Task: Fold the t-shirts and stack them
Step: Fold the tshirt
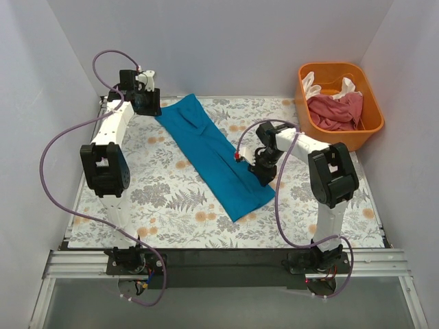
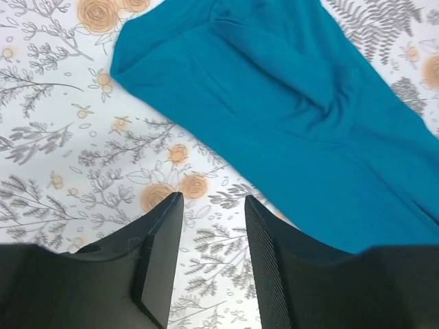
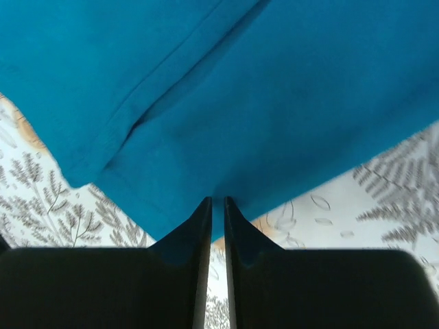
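Right gripper (image 3: 217, 204), closed to a sliver, seems to pinch the edge of the teal t-shirt (image 3: 288, 96), a strip lying diagonally on the floral table (image 1: 171, 212). Left gripper (image 2: 213, 205) hangs partly open beside its far end; it should grip there so both fold evenly.

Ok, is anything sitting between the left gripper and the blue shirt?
Nothing visible does. The left gripper hangs open over bare flowered tabletop right beside the blue shirt, with only that surface between them. The orange tub is off at the far right corner, well away from both.
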`<state>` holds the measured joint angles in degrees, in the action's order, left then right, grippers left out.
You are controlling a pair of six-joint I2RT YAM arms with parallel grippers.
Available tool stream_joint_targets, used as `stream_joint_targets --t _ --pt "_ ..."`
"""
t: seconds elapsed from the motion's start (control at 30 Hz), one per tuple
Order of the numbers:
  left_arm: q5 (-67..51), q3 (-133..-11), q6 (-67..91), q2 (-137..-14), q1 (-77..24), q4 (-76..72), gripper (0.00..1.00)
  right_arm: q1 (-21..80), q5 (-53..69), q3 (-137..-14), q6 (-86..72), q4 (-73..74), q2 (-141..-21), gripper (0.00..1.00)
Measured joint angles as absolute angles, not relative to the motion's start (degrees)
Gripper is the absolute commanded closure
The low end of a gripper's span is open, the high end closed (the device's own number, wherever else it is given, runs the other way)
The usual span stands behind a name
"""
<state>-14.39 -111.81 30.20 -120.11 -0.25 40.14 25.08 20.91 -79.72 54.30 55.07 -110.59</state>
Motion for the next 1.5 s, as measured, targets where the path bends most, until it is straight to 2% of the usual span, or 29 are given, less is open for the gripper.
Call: stream_joint_targets --t 0.2,0.37,0.5,0.63,0.73,0.87,1.23,1.33,1.43,1.5 --pt "-16.21 -101.06 32.82 -113.69 -0.30 38.65 0.62 27.77 17.76 -77.84 53.34 52.18 -112.42 0.92" --pt "-17.50 -95.61 32.97 -113.23 -0.75 39.88 0.64 32.10 15.94 -72.10 53.23 48.47 -108.14 0.93" --pt "-17.34 -92.49 32.36 -113.21 -3.77 40.58 0.64 40.73 16.62 -67.61 52.77 47.64 -104.86 0.92" --pt "-17.12 -91.53 32.49 -113.43 -9.91 41.56 0.66 49.63 21.26 -67.07 51.13 48.10 -104.66 0.86" --pt "-17.17 -92.44 33.47 -115.46 -14.02 41.63 0.69 52.62 25.63 -67.29 50.26 48.21 -105.27 0.76" --pt "-16.34 -96.84 34.46 -122.41 -15.44 42.26 0.70 49.19 28.45 -67.40 49.69 48.42 -105.34 0.69" --pt "-14.96 -128.44 33.41 -144.35 -13.91 46.26 0.68 30.02 31.92 -79.44 45.98 49.23 -107.26 0.69" --pt "-15.49 -132.46 33.04 -146.91 -14.04 44.60 0.64 27.40 31.86 -83.74 44.56 49.01 -110.30 0.69" --pt "-15.44 -130.37 32.75 -145.93 -14.04 41.91 0.57 26.74 31.44 -87.13 43.31 49.25 -112.90 0.68" --pt "-15.46 -128.27 32.49 -144.70 -14.06 40.42 0.50 26.70 31.20 -89.71 42.65 49.67 -113.84 0.66"
